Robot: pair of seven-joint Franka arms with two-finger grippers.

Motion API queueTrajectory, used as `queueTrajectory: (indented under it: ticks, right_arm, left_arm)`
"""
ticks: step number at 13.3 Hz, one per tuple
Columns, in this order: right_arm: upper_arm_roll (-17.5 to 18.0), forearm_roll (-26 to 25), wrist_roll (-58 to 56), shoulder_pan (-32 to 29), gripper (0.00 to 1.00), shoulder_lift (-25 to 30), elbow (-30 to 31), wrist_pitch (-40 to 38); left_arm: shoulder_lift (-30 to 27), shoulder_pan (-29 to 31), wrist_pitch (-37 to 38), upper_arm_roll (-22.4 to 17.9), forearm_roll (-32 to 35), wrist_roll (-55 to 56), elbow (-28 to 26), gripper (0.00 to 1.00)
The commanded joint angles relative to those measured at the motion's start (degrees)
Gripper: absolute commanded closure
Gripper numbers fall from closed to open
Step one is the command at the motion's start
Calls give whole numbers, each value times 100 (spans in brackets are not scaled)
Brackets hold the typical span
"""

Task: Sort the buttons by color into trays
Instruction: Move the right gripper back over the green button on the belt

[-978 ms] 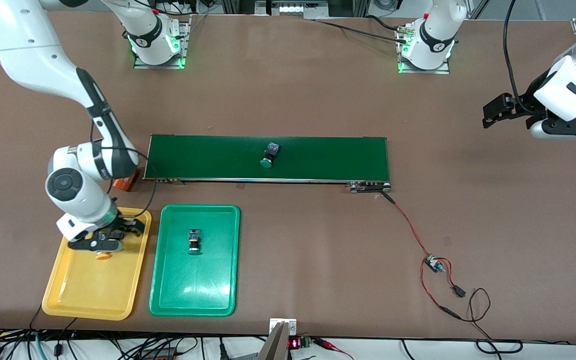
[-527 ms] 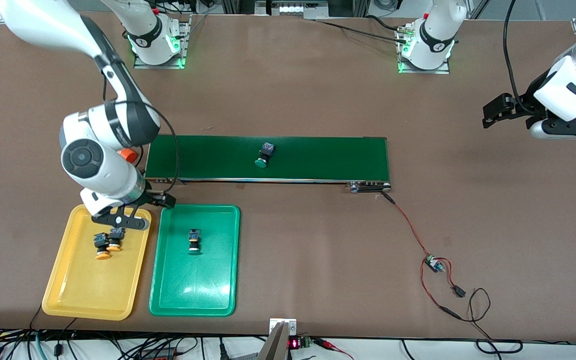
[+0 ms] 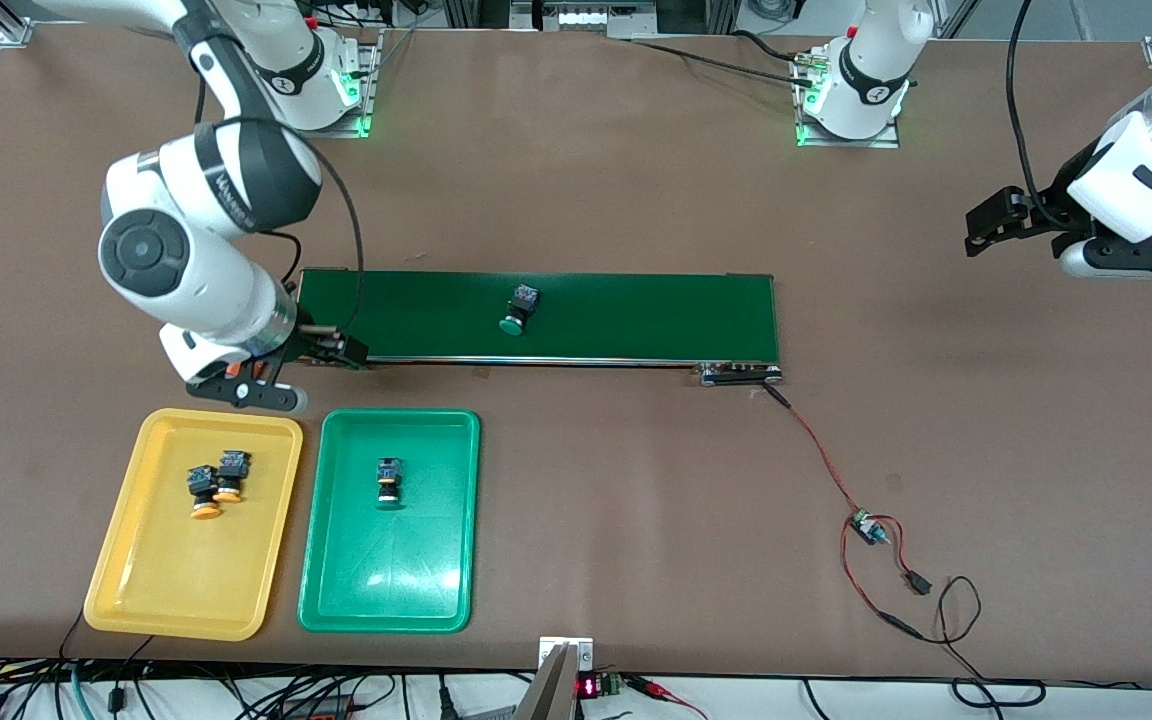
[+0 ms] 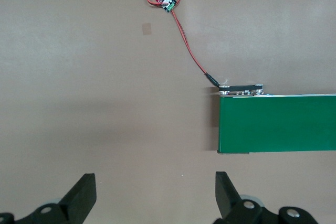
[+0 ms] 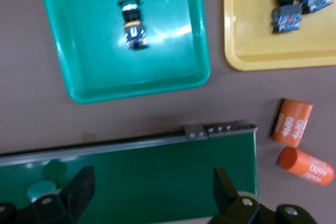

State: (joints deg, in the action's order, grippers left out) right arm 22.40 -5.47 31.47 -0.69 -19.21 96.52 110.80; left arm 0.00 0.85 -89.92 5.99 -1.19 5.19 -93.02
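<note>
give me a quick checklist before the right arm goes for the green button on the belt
1. Right gripper empty, jaws apart: ok; it hangs over the conveyor belt end nearest the trays.
2. Target present: ok; one green-capped button lies on the belt, on its side.
3. Green tray has room: ok; it holds one green-capped button in the tray.
4. Yellow tray sorted: ok; two orange-capped buttons lie there, touching.
5. Left gripper out of the way: ok; it waits, jaws apart, over bare table past the belt's other end.
6. Whether the belt is moving: cannot tell.
</note>
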Motion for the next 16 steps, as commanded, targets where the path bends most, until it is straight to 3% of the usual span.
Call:
queueTrajectory:
  ticks: [1, 3, 8, 16]
  right_arm:
    - [238, 361, 105, 7, 0, 697, 1040, 484]
    - [405, 362, 647, 121, 0, 962, 1666, 1021]
    - [852, 309, 923, 192, 0, 972, 1896, 1242]
    - [898, 91, 1809, 560, 0, 463, 2169, 1936]
  left_arm:
    - [105, -6, 151, -19, -144, -80, 214, 0]
    - [105, -6, 151, -10, -144, -80, 214, 0]
    - [105, -6, 151, -19, -144, -89, 214, 0]
    - [105, -6, 142, -19, -144, -80, 214, 0]
